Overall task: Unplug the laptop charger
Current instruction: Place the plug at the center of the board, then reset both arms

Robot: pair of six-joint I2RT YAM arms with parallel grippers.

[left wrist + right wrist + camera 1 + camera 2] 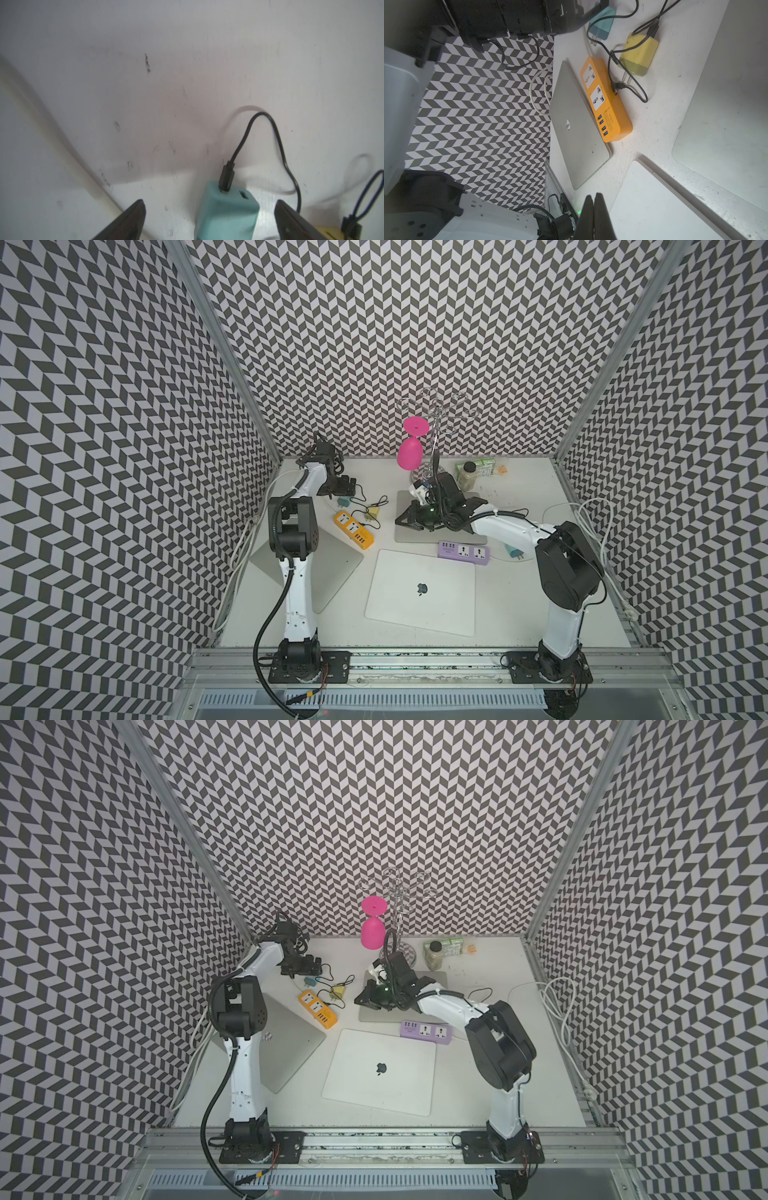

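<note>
A teal charger (343,502) (226,214) with a black cable (249,128) plugged into it lies on the table. Its prongs are bare in the right wrist view, clear of the orange power strip (353,529) (606,99). My left gripper (347,486) (210,202) hangs over the charger, open, with its fingers (133,220) on either side and not touching it. A yellow charger (372,512) (638,55) lies beside the strip, prongs also free. My right gripper (402,519) (593,197) is shut and empty above a grey laptop (401,537).
In both top views a white laptop (419,593) (380,1073) lies front centre and a silver laptop (332,568) at the left. A purple power strip (463,552) has another teal charger (514,551) beside it. A pink glass (410,452) hangs on a wire rack, with a bottle (468,475) to its right.
</note>
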